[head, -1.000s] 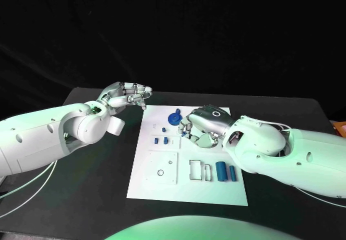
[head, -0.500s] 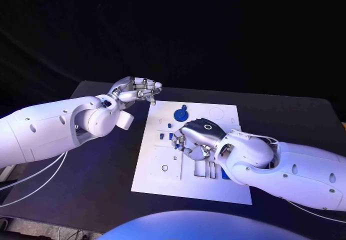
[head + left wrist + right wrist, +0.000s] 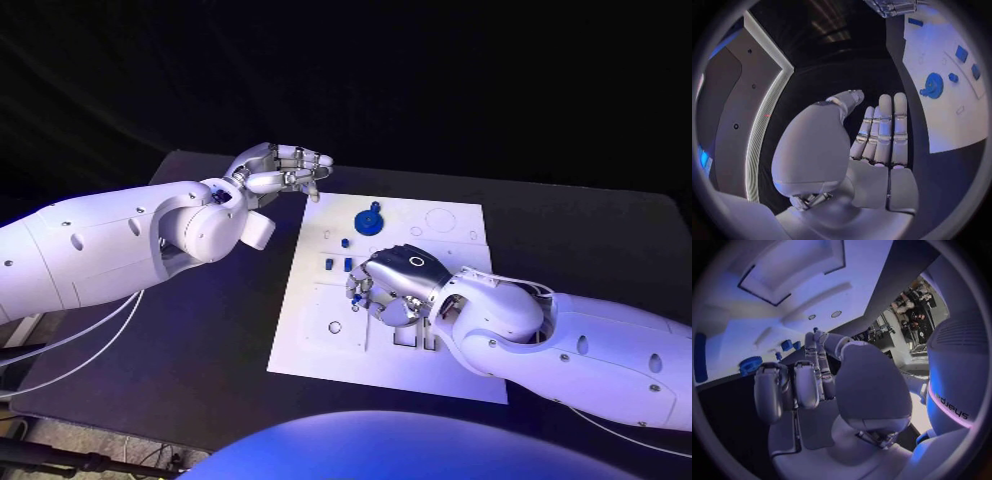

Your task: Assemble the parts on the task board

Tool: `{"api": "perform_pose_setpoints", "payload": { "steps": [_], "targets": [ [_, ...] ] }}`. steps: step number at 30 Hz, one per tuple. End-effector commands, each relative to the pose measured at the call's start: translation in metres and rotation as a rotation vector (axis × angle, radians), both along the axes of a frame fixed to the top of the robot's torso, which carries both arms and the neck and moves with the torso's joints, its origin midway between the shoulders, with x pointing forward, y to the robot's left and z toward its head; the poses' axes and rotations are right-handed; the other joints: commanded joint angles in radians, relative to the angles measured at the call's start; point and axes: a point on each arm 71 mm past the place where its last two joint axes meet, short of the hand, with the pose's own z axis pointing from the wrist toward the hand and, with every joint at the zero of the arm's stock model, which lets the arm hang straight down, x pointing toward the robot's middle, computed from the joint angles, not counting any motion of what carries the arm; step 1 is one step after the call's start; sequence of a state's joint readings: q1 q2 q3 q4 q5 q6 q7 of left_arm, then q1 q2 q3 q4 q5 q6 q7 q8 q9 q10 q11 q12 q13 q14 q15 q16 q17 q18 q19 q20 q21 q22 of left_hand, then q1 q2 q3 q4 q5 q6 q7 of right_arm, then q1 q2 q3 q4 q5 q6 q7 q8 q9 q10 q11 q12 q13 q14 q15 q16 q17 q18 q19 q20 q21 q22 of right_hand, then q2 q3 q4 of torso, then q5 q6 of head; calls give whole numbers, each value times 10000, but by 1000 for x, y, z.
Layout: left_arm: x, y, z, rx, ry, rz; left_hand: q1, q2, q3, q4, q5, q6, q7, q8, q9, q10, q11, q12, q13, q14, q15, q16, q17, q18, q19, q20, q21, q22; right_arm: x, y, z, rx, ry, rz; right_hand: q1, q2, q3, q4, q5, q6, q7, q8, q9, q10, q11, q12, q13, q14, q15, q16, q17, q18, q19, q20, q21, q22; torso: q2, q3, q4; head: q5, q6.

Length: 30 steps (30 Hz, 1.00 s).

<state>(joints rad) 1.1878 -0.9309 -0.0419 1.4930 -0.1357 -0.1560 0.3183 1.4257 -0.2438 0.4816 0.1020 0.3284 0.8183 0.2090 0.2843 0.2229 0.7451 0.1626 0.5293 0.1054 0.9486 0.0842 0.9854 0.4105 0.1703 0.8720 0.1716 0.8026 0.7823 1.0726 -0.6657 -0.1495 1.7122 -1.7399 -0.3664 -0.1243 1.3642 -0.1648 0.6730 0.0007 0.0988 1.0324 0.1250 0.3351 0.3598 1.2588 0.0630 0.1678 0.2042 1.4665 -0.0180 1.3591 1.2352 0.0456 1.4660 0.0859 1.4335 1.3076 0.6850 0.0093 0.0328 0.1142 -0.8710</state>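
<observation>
several small blue plastic parts (image 3: 348, 264) lie on the flat white task board (image 3: 433, 222), centre of the head frame, with a round blue knob part (image 3: 371, 219) above them. our silver right hand (image 3: 389, 285) hovers curled over the board's middle; it holds a small blue piece. we judge it could knock neighbouring parts, since it hides them. our silver left hand (image 3: 281, 170), upper left, off the board, has its fingers drawn together on nothing.
</observation>
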Motion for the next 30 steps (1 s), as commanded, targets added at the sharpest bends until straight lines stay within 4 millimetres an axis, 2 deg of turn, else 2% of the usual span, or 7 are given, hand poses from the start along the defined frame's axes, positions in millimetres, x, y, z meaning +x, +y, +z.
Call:
{"api": "perform_pose_setpoints", "payload": {
  "steps": [1, 30],
  "targets": [
    [-1, -2, 1, -139, 10, -147, 64, 52, -37, -18, 64, -76, 113, -68, -11, -56, 6, -6, -12, -28, 25, -34, -11, 114, 8, 47, -67, -17, -1, 1, -2, -26, 61, 82, -41, 98, 6, -74, 66, -22, 54, 14, 0, 32, -87, -31, 15, 371, -44, -25, 4, -134, 392, -41, -29, 2041, -9, 6, -2, 16, -17],
    [0, -1, 1, -109, 20, -141, 57, 60, -52, -18, 66, -90, 122, -71, -13, -79, 15, 8, -14, -32, 32, -33, -17, 116, 9, 55, -72, -19, 1, -1, -10, -401, 241, 51, -62, 101, -5, -80, 67, -34, 62, 10, 9, 29, -79, -47, 22, 370, -37, -28, -3, -136, 395, -37, -20, 2047, -1, 2, 2, 13, -17]
  ]
}}
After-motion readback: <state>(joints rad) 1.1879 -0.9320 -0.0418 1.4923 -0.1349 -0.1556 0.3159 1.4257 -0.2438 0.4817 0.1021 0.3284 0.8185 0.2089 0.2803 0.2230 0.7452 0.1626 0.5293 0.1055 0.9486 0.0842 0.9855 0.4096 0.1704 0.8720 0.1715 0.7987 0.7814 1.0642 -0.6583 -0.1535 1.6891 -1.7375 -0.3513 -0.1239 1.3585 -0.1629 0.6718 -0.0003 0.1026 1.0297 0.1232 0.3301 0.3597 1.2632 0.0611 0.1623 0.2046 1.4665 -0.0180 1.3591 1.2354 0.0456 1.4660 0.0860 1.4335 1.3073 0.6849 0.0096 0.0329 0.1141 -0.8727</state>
